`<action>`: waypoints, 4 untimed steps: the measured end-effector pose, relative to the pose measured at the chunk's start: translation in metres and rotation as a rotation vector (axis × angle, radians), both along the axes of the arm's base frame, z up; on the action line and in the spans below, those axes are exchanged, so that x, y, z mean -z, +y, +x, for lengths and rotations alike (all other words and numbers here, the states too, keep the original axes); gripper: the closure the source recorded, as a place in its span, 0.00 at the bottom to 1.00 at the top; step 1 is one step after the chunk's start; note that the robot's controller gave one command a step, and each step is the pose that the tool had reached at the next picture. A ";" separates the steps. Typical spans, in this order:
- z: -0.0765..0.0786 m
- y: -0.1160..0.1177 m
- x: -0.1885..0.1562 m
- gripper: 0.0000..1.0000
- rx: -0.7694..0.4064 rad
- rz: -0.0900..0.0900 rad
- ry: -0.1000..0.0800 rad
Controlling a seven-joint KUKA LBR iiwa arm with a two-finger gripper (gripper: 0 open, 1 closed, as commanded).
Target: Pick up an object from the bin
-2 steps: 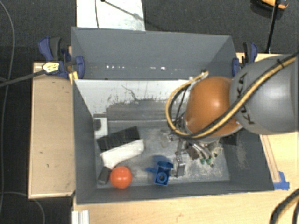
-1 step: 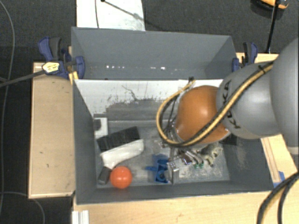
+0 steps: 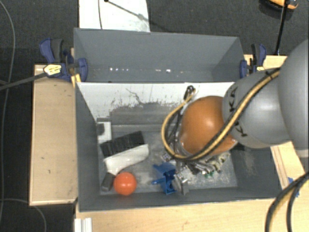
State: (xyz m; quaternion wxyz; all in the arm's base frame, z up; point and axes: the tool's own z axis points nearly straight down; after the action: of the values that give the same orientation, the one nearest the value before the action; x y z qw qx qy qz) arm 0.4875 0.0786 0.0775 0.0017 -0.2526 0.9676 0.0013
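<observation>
Clutter fills the left part of the grey bin (image 3: pixel 87 153): a black ribbed block (image 3: pixel 123 142) with a white wedge-shaped piece (image 3: pixel 126 158) just in front of it; nearer the front wall, an orange ball (image 3: pixel 125 183) sits against a small dark piece (image 3: pixel 107 181). To the right of the ball, and apart from it, a blue plastic thing (image 3: pixel 164 174) of irregular shape lies on the floor near the front wall. The gripper (image 3: pixel 182 183) is low at its right edge and seems to touch it, under the orange cover (image 3: pixel 203 124) of the arm (image 3: pixel 270 110); the blue thing is the nearest to it and the likeliest pick.

To grasp well, the gripper should centre over the thickest part of the blue thing, keep clear of the front wall, and close only once the plastic sits squarely inside; a grip at the very edge could let it twist out. How far apart the jaws stand cannot be told, nor whether they have hold of anything.
</observation>
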 end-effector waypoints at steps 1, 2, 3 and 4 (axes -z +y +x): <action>0.000 0.000 0.000 1.00 0.003 0.000 0.000; 0.000 0.000 0.000 1.00 0.005 0.000 0.001; 0.000 0.000 0.000 1.00 0.007 -0.001 0.001; 0.000 -0.001 0.000 1.00 0.009 -0.001 0.001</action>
State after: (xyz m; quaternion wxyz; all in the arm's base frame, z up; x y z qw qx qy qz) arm 0.4873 0.0780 0.0770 0.0009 -0.2483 0.9687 0.0011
